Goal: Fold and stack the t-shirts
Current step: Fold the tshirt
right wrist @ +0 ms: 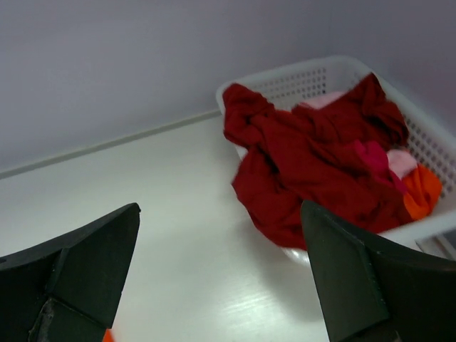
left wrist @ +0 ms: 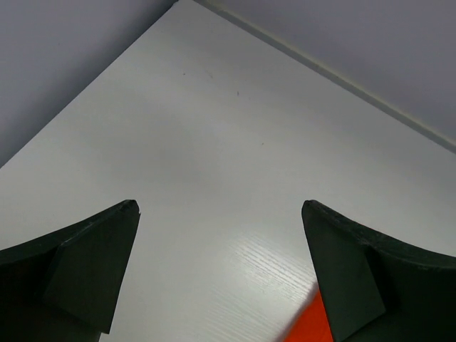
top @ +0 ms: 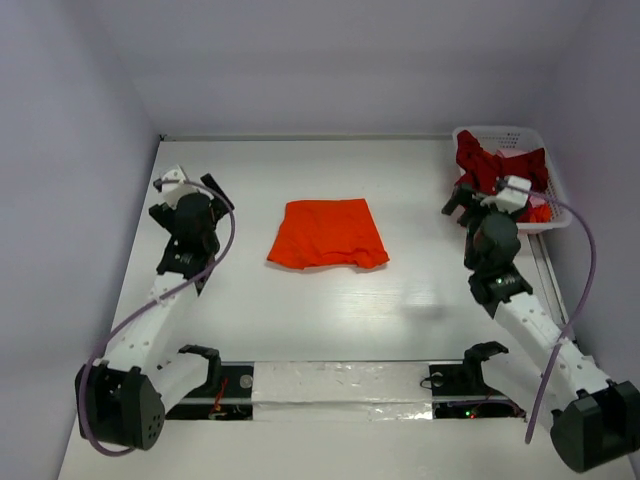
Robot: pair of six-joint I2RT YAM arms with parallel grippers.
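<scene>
The orange t-shirt (top: 327, 233) lies folded into a rough rectangle near the middle of the white desk (top: 330, 320), flat on the surface and well apart from both arms. The left hand (top: 218, 192) hovers over the left part of the desk, to the left of that shirt and clear of it; in the left wrist view its hand (left wrist: 221, 206) has its two dark fingers (left wrist: 85, 263) spread wide with only bare desk (left wrist: 214, 142) between them, and a small corner of the orange t-shirt (left wrist: 308, 329) shows at the lower edge beside the right finger. The dark red t-shirts (top: 490, 165) sit crumpled in a white lattice basket (top: 500, 132) at the far right corner of the desk, with part of the cloth spilling over the left rim. The right hand (top: 462, 200) is just beside that basket on its near left side, touching nothing that can be made out. In the right wrist view this hand (right wrist: 221, 206) is likewise spread wide and holds nothing, with the dark red t-shirts (right wrist: 313, 160) heaped in the basket (right wrist: 299, 78) ahead of it and small patches of pink cloth (right wrist: 370, 153) and orange cloth (right wrist: 420, 189) showing among them.
</scene>
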